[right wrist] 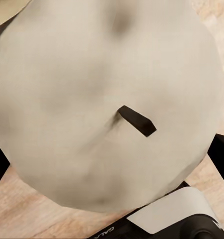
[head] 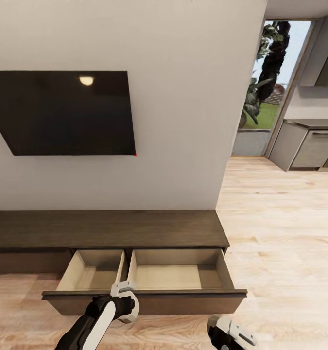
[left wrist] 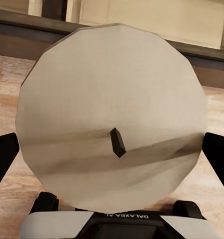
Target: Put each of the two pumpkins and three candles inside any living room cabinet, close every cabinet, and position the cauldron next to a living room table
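At the bottom of the head view, the left arm reaches up from the lower left, and its gripper (head: pixel 121 288) sits at the front edge of the open drawer. In the left wrist view, a candle (left wrist: pixel 112 119) with a pale round top and a short dark wick fills the space between the two black fingers (left wrist: pixel 3 154), which stand at either side of it; the left gripper (left wrist: pixel 112 149) is pinching the candle. The right gripper (head: pixel 232 335) shows at the bottom right of the head view, over the wooden floor (head: pixel 280 233). In the right wrist view, a second candle (right wrist: pixel 107 104), also pale with a dark wick, sits clamped in that gripper.

Beyond the arms, the cabinet (head: pixel 105 228) runs across the lower half of the head view, low and dark brown. Its drawer (head: pixel 144 277) is pulled out, showing two beige compartments side by side.

Above the cabinet, a black TV (head: pixel 61 112) hangs on the pale wall. At the far upper right, a doorway shows plants outside, with grey kitchen units (head: pixel 304 146) beside it.
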### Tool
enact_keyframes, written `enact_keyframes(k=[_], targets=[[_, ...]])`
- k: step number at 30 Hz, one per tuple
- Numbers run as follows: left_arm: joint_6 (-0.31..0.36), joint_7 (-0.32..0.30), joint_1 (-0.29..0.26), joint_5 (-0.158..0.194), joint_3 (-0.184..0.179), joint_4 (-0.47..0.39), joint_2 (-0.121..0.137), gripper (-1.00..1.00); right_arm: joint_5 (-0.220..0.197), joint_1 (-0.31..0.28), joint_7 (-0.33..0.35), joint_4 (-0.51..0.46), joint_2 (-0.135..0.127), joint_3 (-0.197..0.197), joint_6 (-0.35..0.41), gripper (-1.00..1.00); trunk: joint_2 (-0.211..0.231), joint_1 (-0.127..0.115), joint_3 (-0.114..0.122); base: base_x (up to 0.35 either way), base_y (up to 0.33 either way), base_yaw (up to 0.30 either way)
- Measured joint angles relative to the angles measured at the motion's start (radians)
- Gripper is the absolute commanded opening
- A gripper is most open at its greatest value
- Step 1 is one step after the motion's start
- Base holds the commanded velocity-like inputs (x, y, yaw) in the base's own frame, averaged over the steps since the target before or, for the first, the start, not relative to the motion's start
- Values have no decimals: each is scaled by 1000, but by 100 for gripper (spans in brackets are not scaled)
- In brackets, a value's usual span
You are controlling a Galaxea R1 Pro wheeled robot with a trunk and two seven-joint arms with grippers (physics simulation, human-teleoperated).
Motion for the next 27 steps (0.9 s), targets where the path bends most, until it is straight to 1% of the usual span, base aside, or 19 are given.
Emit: enact_keyframes(k=[12, 15, 17, 18, 19, 21, 23, 24, 25, 26, 27], targets=[[0, 0, 0, 0, 0, 0, 0, -100, 1, 0, 0, -8, 0, 0, 0, -100, 84, -46, 38, 0, 0, 0], [1, 1, 0, 0, -1, -1, 0, -100, 3, 1, -1, -51, -1, 7, 6, -100, 105, -58, 47, 0, 0, 0], [1, 1, 0, 0, -1, -4, 0, -100, -2, 1, -2, -112, -1, 30, 32, -100, 119, -65, 54, 0, 0, 0], [2, 1, 0, 0, -1, -5, 0, -100, -4, 2, -3, -144, -1, 43, 64, -100, 126, -69, 57, 0, 0, 0], [4, 0, 0, 0, -1, -5, 0, -100, -9, 2, -3, -183, -1, 60, 125, -100, 133, -73, 60, 0, 0, 0], [12, 0, 0, 1, 1, -8, 0, -100, -10, 2, -4, -224, 2, 74, 233, -100, 147, -81, 66, 0, 0, 0], [23, 0, 0, 1, 2, -22, 0, -100, -2, 1, -5, -254, 5, 78, 313, -100, 161, -88, 72, 0, 0, 0], [40, 0, 0, 2, 2, -46, 0, -100, -2, 1, -6, -270, 6, 78, 353, -100, 168, -92, 75, 0, 0, 0], [71, 0, 0, 2, 2, -81, 0, -100, -2, 1, -6, -288, 7, 78, 392, -100, 175, -96, 79, 0, 0, 0], [134, 2, 0, 2, 5, -146, 1, -100, -5, -3, -6, -322, 8, 78, 446, -100, 182, -100, 82, 0, 0, 0], [173, 4, 0, 4, 7, -199, 2, -100, -3, -8, -7, -351, 10, 77, 482, -100, 189, -104, 85, 0, 0, 0]])
